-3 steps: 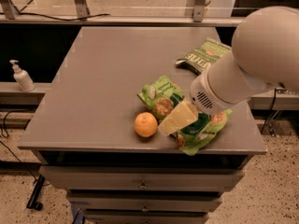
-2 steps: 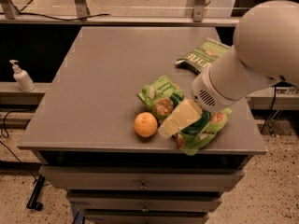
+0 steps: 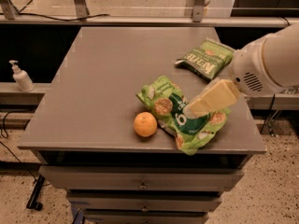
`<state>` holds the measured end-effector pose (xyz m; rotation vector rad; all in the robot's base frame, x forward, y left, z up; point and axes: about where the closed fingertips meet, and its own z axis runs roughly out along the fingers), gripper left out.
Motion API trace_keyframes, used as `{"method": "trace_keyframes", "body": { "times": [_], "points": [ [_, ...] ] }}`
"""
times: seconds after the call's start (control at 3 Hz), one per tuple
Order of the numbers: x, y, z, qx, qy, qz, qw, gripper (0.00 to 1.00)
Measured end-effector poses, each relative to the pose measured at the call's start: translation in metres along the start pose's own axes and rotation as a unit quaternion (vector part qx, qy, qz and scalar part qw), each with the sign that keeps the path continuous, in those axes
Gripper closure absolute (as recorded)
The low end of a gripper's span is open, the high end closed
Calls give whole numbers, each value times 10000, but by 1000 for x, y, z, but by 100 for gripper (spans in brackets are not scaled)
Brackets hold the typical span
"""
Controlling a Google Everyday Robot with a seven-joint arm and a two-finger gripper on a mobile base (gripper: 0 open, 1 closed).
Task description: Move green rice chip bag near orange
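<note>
**Rice chip bag lies beside the orange, gripper over it**

The green rice chip bag (image 3: 167,105) lies flat and crumpled on the grey bench (image 3: 107,78), close to the front edge and toward the front-right corner. The orange (image 3: 145,124) sits just to its left, also by the front edge. The bag's lower-left fold comes so near the fruit that I cannot tell whether the 2 touch.

The gripper (image 3: 190,110) reaches in from the right edge, angled down and to the left, with its tip over the dark round logo in the middle of the bag. The claw is open and raised clear of the foil, neither clenched on it nor resting on it.

That central spot makes sense for a limp, crinkly packet, since a hold at the middle keeps it from folding or swinging. Judged from how things lie, the bag already counts as near the orange, so the task looks close to done.

1 olive Kettle chip bag (image 3: 205,59) rests well apart near the right edge, further back, clear of the work.
</note>
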<state>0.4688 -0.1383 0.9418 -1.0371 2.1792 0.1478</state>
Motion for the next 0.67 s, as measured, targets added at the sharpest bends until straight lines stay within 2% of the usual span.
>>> {"method": "trace_keyframes", "body": {
  "times": [0.33,0.67],
  "points": [
    [-6,-19,-43,686,-721,-121,9950,0],
    [-25,-32,-50,984,-1086,-236,9889,0]
  ]
}}
